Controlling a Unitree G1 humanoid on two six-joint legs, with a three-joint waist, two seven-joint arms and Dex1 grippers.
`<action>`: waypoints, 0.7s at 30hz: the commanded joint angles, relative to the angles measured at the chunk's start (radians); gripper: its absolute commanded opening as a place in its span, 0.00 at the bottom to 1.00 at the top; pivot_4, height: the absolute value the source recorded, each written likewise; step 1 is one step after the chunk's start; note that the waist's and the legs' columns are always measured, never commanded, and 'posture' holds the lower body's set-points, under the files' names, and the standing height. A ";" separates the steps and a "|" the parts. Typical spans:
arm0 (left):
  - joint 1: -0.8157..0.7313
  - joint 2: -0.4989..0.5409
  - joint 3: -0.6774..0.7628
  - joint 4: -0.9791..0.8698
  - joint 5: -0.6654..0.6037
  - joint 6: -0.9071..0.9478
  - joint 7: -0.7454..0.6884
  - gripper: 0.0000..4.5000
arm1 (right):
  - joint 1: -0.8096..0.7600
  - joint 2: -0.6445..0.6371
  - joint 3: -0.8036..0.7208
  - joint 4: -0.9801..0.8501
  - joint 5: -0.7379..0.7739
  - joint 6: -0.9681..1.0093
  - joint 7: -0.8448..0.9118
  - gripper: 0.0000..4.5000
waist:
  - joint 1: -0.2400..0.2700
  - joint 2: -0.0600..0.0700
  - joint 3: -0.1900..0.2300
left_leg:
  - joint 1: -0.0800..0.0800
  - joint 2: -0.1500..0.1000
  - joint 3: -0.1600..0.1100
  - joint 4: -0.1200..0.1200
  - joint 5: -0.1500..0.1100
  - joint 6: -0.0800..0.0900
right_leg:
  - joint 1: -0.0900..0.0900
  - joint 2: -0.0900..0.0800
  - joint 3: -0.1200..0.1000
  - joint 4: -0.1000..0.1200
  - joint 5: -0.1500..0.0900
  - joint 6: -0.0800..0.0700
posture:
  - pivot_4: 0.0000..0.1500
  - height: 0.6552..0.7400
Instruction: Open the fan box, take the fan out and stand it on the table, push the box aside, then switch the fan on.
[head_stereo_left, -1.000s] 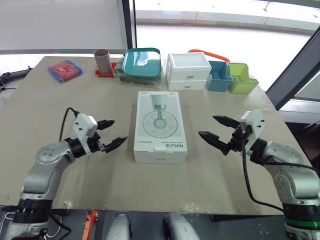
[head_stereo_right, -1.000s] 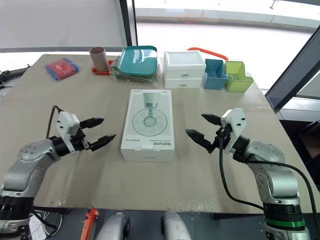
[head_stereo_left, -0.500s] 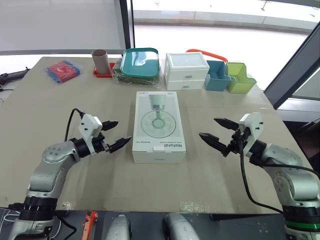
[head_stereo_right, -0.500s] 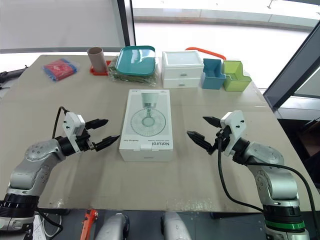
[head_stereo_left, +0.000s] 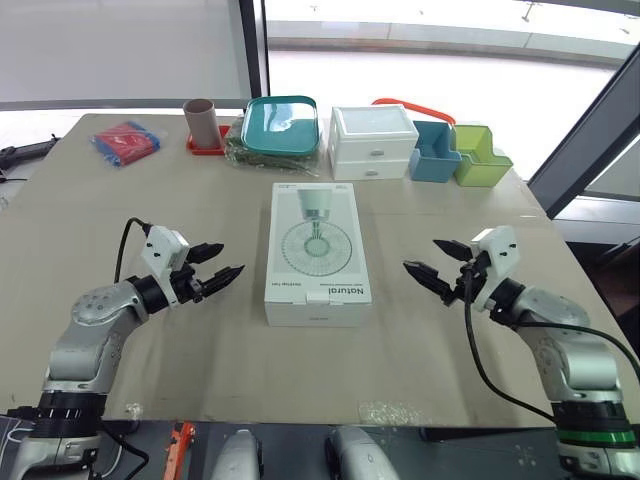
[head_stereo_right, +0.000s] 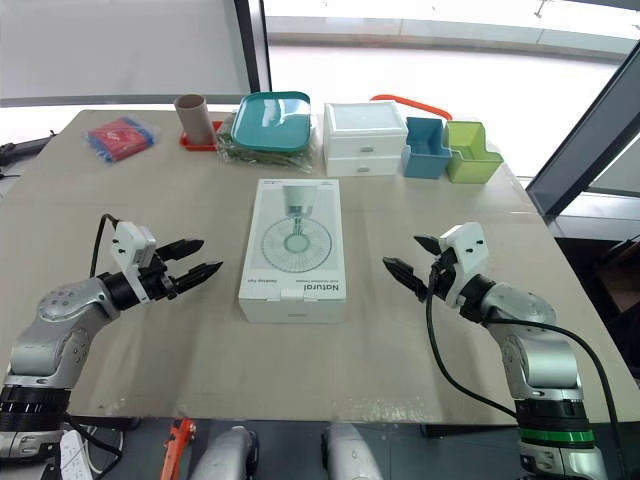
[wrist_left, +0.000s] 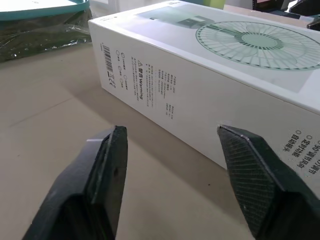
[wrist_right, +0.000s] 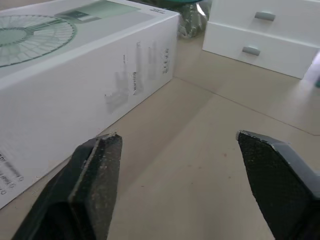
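Both grippers eased back from fan box. Left gripper spread apart, empty; right gripper likewise. Box lies flat, closed, between grippers, near both fingertips, on worktop. Opening, fan removal, push, switch-on all remain.

Bright daylight pours from the windows behind the table, casting soft, faint shadows.

Arms: left arm and right arm have rounded silver-grey shells with black joints.
Wrist housings: left wrist housing and right wrist housing are white and boxy.
Grippers: left gripper and right gripper each have two black tapered fingers with cross-hatched pads.
Cables: left cable and right cable are black, each looping from its wrist housing.
Ring: green ring well behind the right wrist housing.
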 joint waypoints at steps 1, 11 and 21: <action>-0.062 -0.052 -0.076 0.030 0.048 -0.057 -0.007 0.03 | -0.056 0.041 0.072 -0.001 -0.025 -0.029 0.017 0.12 | 0.000 0.000 0.000 | 0.000 0.000 0.000 0.000 0.000 0.000 | 0.000 0.000 0.000 0.000 0.000 0.000 | 1.00 1.00; -0.163 -0.151 -0.127 0.139 0.135 -0.120 0.077 0.00 | -0.131 0.175 0.195 0.071 -0.110 -0.055 -0.042 0.03 | 0.000 0.000 0.000 | 0.000 0.000 0.000 0.000 0.000 0.000 | -0.001 0.000 0.000 0.000 0.000 0.000 | 1.00 1.00; -0.253 -0.237 -0.146 0.270 0.166 -0.171 0.105 0.00 | -0.246 0.243 0.209 0.213 -0.159 -0.106 -0.062 0.03 | 0.000 0.000 0.000 | 0.000 0.000 0.000 0.000 0.000 -0.001 | 0.000 0.000 -0.001 0.001 0.001 -0.001 | 1.00 1.00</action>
